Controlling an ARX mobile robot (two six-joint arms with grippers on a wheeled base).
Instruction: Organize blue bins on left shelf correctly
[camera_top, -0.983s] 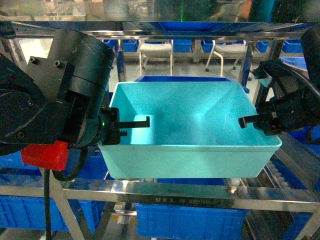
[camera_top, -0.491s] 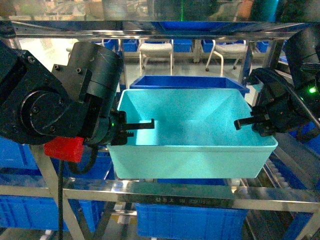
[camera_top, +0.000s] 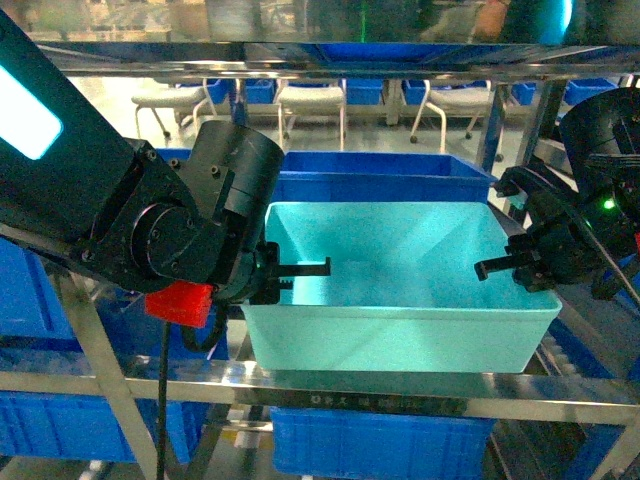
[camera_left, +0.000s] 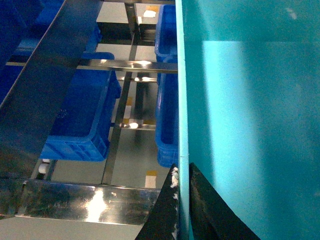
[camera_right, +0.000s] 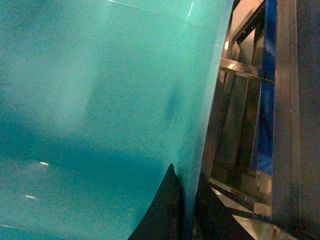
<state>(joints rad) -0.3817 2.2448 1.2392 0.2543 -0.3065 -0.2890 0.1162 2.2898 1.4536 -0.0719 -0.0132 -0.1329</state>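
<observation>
Head view, tub: the turquoise bin (camera_top: 400, 290) sits level between the two arms, its base just above or on the front rail of the left shelf (camera_top: 350, 385); I cannot tell whether it touches. A royal-blue bin (camera_top: 385, 178) stands right behind it.
Head view, handling: empty, thin-walled plastic, so probably light. The smooth tapered walls look slippery, and the flat rim likely flexes if pinched at one point. The two short side walls are the sensible places to hold, one arm on each.
Head view, left arm: the left gripper (camera_top: 290, 275) reaches in from the left with its wrist level, one finger lying inside the tub over the left rim.
Head view, right arm: the right gripper (camera_top: 505, 268) mirrors it on the right rim, finger pointing inward, forearm bent back toward the shelf post.
Left wrist view: the bin's left wall (camera_left: 183, 125) runs straight into the jaws, which are closed narrow on it, one finger on each face. More royal-blue bins (camera_left: 82, 120) sit on lower tiers.
Right wrist view: the bin's right wall (camera_right: 192, 125) is pinched the same way, the jaws nearly together with the wall between.
</observation>
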